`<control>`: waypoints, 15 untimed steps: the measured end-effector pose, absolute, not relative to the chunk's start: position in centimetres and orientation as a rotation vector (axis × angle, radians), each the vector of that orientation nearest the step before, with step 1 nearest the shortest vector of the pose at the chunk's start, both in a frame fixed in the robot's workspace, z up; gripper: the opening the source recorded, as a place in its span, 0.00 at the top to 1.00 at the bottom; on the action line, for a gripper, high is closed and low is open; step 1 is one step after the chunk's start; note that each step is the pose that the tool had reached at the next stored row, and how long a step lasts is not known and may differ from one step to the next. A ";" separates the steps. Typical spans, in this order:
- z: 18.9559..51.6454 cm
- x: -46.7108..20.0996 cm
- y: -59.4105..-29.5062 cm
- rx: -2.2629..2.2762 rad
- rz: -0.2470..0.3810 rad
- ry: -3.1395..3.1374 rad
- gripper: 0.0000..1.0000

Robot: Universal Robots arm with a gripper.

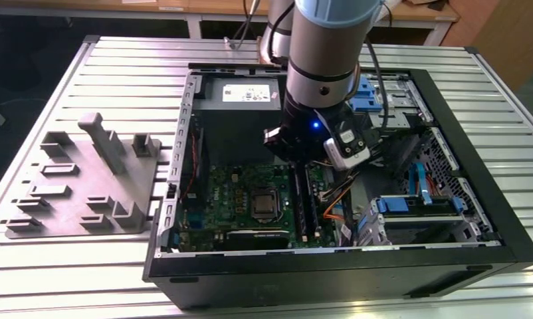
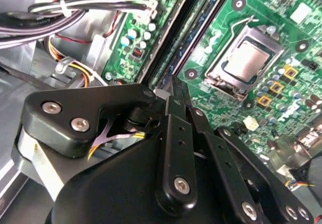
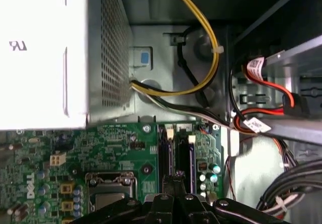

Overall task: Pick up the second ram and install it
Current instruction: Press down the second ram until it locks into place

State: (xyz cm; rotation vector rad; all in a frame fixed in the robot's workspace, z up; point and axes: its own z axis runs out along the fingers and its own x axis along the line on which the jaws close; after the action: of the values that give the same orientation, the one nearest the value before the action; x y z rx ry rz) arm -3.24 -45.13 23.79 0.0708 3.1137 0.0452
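The second ram [image 2: 173, 58] sits on edge in the long black slots [image 3: 178, 158], its long axis running straight away from my claw [image 2: 176, 90], which hangs right above it, fingers drawn together over its top edge; whether they pinch it I cannot tell. The second wrist view shows the processor socket [image 2: 246, 58]; the first wrist view the power supply [image 3: 55, 53].

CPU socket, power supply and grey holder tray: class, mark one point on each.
CPU socket [image 2: 246, 60]: second wrist view, on its metal middle.
Power supply [image 1: 242, 94]: exterior view, on its labelled top face.
Grey holder tray [image 1: 72, 193]: exterior view, on its flat base.
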 end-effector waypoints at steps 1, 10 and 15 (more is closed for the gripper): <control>23.7 -3.2 -45.0 0.071 0.045 3.114 0.93; 23.1 -3.2 -44.5 0.071 0.045 3.114 0.93; 23.1 -3.2 -44.4 0.071 0.046 3.114 0.93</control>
State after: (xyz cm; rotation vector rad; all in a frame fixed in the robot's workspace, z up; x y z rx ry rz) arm -3.23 -44.42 23.13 0.0708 3.1136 0.0458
